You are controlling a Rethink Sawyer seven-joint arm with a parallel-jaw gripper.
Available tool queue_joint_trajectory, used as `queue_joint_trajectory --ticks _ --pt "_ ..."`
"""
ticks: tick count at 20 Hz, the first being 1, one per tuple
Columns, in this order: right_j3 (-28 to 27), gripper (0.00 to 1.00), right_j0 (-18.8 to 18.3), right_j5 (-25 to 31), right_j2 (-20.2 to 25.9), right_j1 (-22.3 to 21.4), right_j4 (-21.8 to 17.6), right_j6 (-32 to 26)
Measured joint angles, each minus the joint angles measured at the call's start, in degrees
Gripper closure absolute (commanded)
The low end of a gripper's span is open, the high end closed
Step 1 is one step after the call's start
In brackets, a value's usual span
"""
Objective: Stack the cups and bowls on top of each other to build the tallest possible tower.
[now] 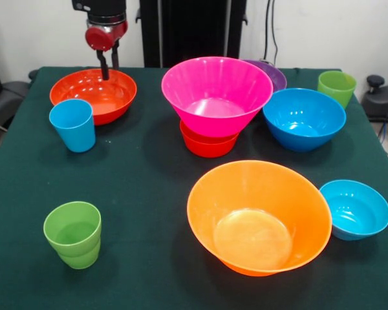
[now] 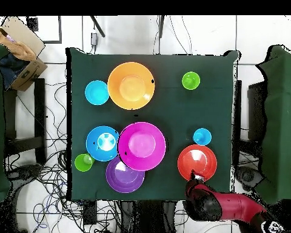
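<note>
My gripper point(image 1: 108, 70) hangs at the far rim of the medium red-orange bowl point(image 1: 94, 95), reaching down to that rim; in the overhead view the gripper point(image 2: 195, 178) is at the edge of this bowl point(image 2: 197, 162). The large pink bowl point(image 1: 216, 90) rests upright on a small red-orange bowl point(image 1: 209, 145), a two-piece tower. Behind it peeks the purple bowl point(image 1: 272, 74). The blue bowl point(image 1: 304, 118), large orange bowl point(image 1: 258, 216) and small blue bowl point(image 1: 357, 208) stand singly. A sky blue cup point(image 1: 72, 124) is next to the red-orange bowl. Green cups stand at front left point(image 1: 72, 234) and back right point(image 1: 337, 87).
All pieces rest on a dark green cloth point(image 1: 142, 187) that covers the table. Chairs and a cardboard box point(image 2: 17, 51) stand beyond the table's edges in the overhead view.
</note>
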Motion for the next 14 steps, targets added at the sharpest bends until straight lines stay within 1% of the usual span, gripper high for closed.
queue_joint_trajectory --ticks 7,8,14 --pt "0.0 0.0 -0.5 0.0 0.2 0.0 0.0 0.0" --pt "0.0 1.0 -1.0 0.0 0.4 0.0 0.0 0.0" --pt "0.0 1.0 -1.2 0.0 0.5 0.0 0.0 0.0"
